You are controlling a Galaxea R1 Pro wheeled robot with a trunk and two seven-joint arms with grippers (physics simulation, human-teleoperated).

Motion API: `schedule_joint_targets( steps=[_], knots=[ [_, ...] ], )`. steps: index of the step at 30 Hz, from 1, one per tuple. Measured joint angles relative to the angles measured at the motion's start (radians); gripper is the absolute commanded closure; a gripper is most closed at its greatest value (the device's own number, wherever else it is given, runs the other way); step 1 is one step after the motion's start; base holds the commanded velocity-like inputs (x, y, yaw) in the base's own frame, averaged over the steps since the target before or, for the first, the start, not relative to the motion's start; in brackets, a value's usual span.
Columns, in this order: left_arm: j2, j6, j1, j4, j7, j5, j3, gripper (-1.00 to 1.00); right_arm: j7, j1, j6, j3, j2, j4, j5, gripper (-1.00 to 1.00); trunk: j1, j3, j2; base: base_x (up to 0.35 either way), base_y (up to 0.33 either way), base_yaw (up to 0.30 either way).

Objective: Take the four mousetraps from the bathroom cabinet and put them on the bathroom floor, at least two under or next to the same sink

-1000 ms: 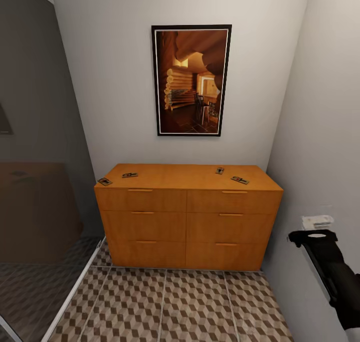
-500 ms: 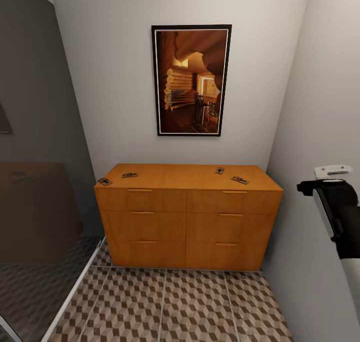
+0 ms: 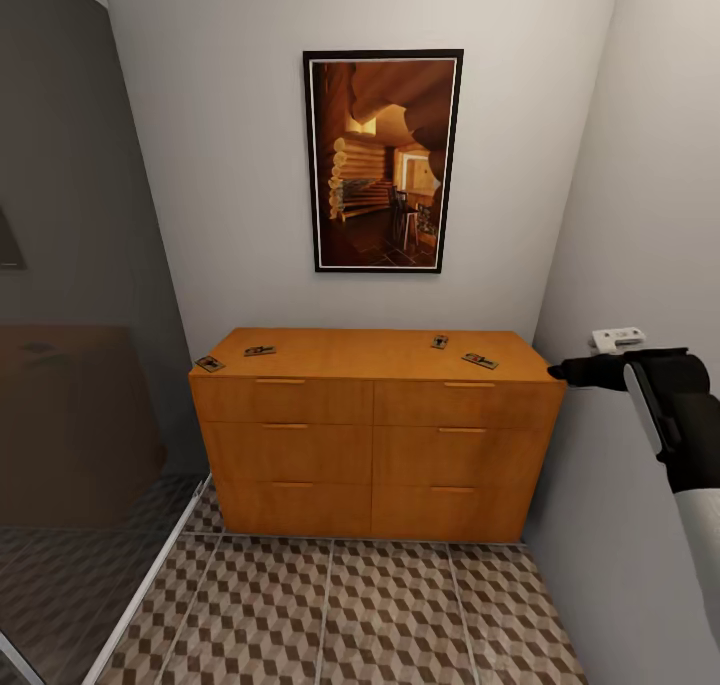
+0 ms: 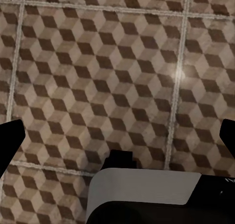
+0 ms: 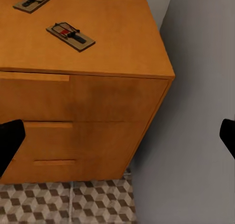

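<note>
Head view: the cabinet is standing against the back wall under a framed picture, and all four mousetraps are lying on its top: one at the cabinet's front left corner, one just behind it and inward, one near the cabinet's back right, and one just in front of that toward the right edge. The bathroom floor in front of the cabinet is carrying no trap. The right gripper is hanging level with the cabinet's top, just off its right front corner; whether it is open cannot be told here. Left wrist view: the left gripper is pointing down at the bathroom floor, its two dark fingertips showing at opposite edges, so it is standing wide open and holding nothing. Right wrist view: the right gripper is likewise spread wide and empty, looking at the cabinet's right end, where two traps are lying, one near the corner and one farther back. Judgement: task is at its start; no trap is picked up yet, all four placements remain, and the sink is not yet reached. No readable brand, label or writing anywhere; each trap is showing only a small red mark.
</note>
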Motion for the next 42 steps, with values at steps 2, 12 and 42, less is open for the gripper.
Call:
schedule_joint_targets(
  steps=[2, 12, 42],
  knots=[
    [0.000, 0.000, 0.000, 0.000, 0.000, 0.000, 0.000, -1.00, 0.006, -0.006, -0.001, 0.001, -0.001, 0.000, 0.000, -1.00, 0.000, 0.000, 0.000, 0.000, 0.000, 0.000],
    [0.000, 0.000, 0.000, 0.000, 0.000, 0.000, 0.001, -1.00, 0.012, -0.012, -0.003, 0.020, -0.002, -0.006, 0.001, -1.00, 0.000, 0.000, 0.000, 0.000, 0.000, 0.000],
    [0.000, 0.000, 0.000, 0.000, 0.000, 0.000, 0.001, -1.00, 0.014, -0.012, -0.002, 0.049, 0.003, 0.002, 0.004, -1.00, -0.001, 0.000, 0.000, 0.232, 0.000, 0.000]
  ],
)
